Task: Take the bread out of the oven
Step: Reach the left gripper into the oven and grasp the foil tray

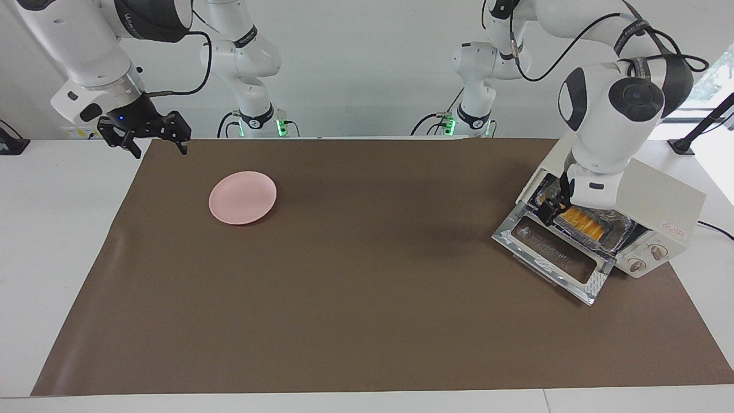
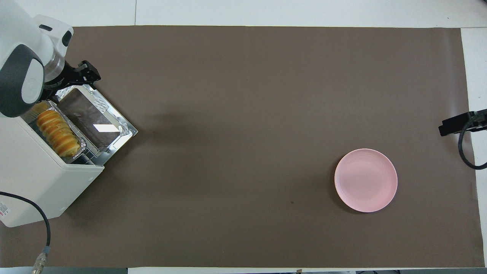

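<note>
The cream-white oven point(image 1: 665, 201) stands at the left arm's end of the table with its glass door point(image 1: 559, 255) folded down flat. The yellow-orange ridged bread point(image 1: 582, 223) lies in a crinkled foil tray point(image 1: 619, 229) on the rack at the oven's mouth. In the overhead view the bread point(image 2: 57, 131) shows in full in the oven point(image 2: 42, 182). My left gripper point(image 1: 547, 213) hangs over the open door, close beside one end of the bread; it also shows in the overhead view point(image 2: 85, 74). My right gripper point(image 1: 159, 150) is open and empty, and that arm waits in the air at its own end of the table.
A round pink plate point(image 1: 242, 197) lies on the brown mat point(image 1: 367, 298) toward the right arm's end; it also shows in the overhead view point(image 2: 366, 185). A black cable point(image 2: 42, 228) runs from the oven off the left arm's end of the table.
</note>
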Motion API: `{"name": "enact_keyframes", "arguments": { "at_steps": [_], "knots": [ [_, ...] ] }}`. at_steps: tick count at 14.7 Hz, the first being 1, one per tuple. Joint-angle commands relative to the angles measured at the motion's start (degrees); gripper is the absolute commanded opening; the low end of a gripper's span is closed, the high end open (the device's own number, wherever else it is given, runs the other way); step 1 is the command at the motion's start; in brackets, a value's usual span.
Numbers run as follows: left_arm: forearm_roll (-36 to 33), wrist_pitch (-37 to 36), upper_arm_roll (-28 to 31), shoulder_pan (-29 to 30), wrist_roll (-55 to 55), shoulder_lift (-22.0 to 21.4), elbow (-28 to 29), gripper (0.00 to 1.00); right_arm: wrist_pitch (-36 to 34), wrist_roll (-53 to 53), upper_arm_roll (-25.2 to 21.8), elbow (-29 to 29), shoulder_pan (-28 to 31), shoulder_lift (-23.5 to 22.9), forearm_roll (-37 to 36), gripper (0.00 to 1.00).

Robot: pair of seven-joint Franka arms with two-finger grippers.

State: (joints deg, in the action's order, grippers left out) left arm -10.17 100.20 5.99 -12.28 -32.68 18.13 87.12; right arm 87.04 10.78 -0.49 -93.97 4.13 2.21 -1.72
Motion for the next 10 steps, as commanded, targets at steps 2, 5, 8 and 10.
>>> {"name": "enact_keyframes", "arguments": {
  "at_steps": [2, 5, 8, 10],
  "knots": [
    [-5.03, 8.49, 0.34, 0.15, -2.56, -3.88, 12.17, 1.0, -0.2, 0.91, 0.32, -1.39, 0.44, 1.3, -0.3, 1.0],
    [-5.04, 11.68, 0.43, 1.2, -5.98, -4.94, 16.24, 1.0, -0.2, 0.83, 0.32, -1.39, 0.44, 1.3, -0.3, 1.0],
    [-5.04, 11.86, 0.43, 1.99, -6.08, -5.12, 17.47, 1.0, -0.2, 0.83, 0.32, -1.39, 0.44, 1.3, -0.3, 1.0],
    [-5.04, 12.03, 0.43, 2.08, -6.08, -5.56, 18.43, 1.0, -0.2, 0.83, 0.32, -1.39, 0.44, 1.3, -0.3, 1.0]
  ]
}}
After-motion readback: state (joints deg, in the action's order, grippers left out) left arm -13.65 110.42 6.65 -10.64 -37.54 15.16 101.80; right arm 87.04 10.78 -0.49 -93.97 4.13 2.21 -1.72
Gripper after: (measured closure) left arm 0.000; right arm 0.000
